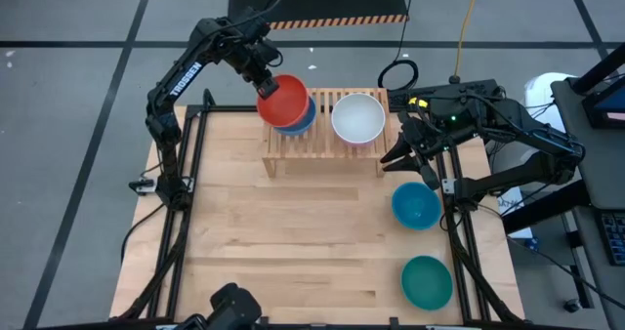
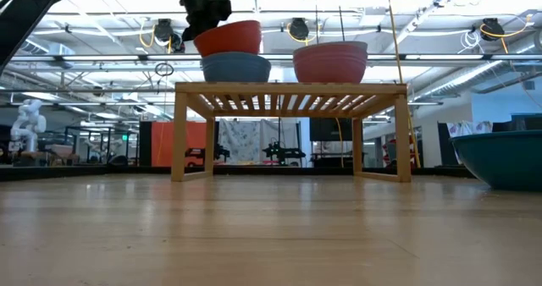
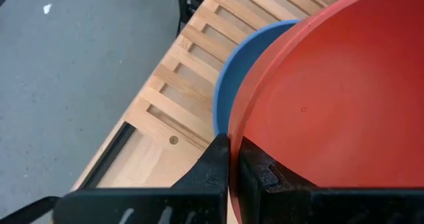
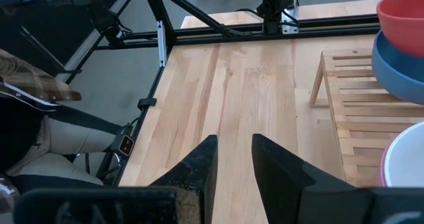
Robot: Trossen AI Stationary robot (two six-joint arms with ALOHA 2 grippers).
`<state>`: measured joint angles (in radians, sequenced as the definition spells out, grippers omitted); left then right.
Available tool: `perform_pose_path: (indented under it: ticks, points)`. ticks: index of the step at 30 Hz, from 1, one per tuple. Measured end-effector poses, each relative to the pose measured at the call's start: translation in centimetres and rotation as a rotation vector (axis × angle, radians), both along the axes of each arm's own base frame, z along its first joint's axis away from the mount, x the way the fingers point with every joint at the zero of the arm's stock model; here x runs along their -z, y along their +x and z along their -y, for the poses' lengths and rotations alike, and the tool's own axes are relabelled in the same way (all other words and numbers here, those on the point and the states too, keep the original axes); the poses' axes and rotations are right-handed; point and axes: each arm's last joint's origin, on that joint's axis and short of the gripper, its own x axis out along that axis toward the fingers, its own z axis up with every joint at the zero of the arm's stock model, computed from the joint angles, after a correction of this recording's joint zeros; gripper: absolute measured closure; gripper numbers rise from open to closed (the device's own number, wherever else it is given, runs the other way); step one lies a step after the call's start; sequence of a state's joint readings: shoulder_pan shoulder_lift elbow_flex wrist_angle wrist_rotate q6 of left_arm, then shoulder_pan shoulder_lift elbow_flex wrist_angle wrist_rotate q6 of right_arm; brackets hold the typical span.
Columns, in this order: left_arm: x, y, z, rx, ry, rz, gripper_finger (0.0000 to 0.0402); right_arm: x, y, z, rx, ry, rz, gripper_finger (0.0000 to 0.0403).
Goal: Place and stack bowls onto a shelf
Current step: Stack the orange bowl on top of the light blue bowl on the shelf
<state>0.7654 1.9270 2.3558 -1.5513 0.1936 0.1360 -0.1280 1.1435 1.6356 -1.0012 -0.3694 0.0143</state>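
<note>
left claw (image 3: 228, 159) clamped on red bowl (image 1: 282, 100) rim; blue bowl (image 1: 298, 123) mostly hidden | right claw (image 4: 232, 159) apart

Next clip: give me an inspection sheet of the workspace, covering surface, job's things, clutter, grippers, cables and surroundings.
Surface: wooden tabletop, flat.
Job's things: shelf at the far edge; red bowl tilted over the blue bowl on it; white bowl nested in a pink bowl beside them; another blue bowl and teal bowl on the table.
Clutter: nothing seen.
Grippers: left gripper shut on the red bowl's rim; right gripper open, empty, beside the shelf.
Cables: yellow cable and black loop behind the shelf.
Surroundings: striped floor mat.
</note>
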Motion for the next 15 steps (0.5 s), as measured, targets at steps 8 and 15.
perform_pose_path:
  ticks: [8, 15]
  points:
    - [1.1, 0.4, -0.6, -0.011, -0.037, -0.034, 0.0394, 0.0, 0.0, 0.0, 0.000, 0.000, -0.001, 0.0316]
    - [2.2, 1.1, -1.3, 0.006, -0.055, -0.057, 0.0394, 0.3, -0.2, 0.0, 0.000, 0.004, -0.036, 0.0316]
